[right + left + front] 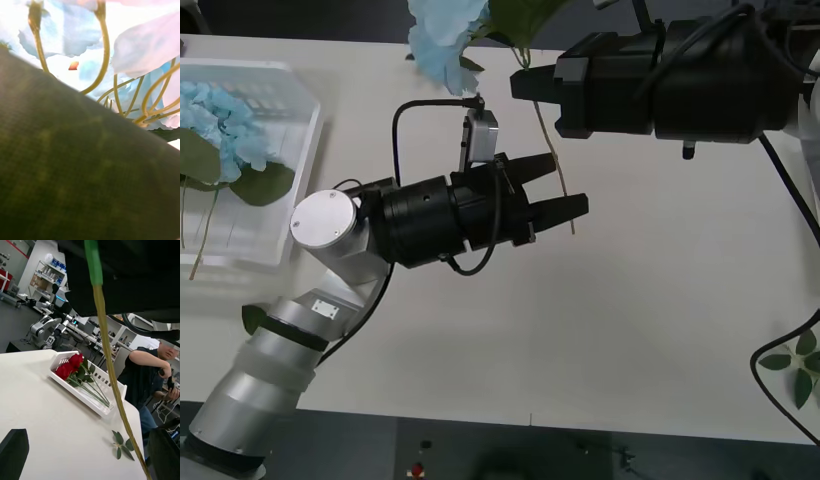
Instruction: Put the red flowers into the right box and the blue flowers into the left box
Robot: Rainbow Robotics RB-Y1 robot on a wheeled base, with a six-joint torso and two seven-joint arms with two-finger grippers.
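My right gripper (525, 82) is at the far middle of the table, shut on the stem of a blue flower (442, 40) held in the air. Its thin stem (108, 363) hangs down between the open black fingers (13, 450) of my left gripper (565, 188), which touches nothing. A large green leaf (75, 168) and pale blue petals (71, 33) press close in the right wrist view. More blue flowers (220, 120) lie in the left box (300, 180) at the table's left. The red flowers (71, 365) lie in the white right box (80, 396).
One loose green leaf sprig (795, 365) lies near the table's right front edge beside a black cable, seen too in the left wrist view as a sprig (122, 444) just before the right box. The white table between the boxes is bare.
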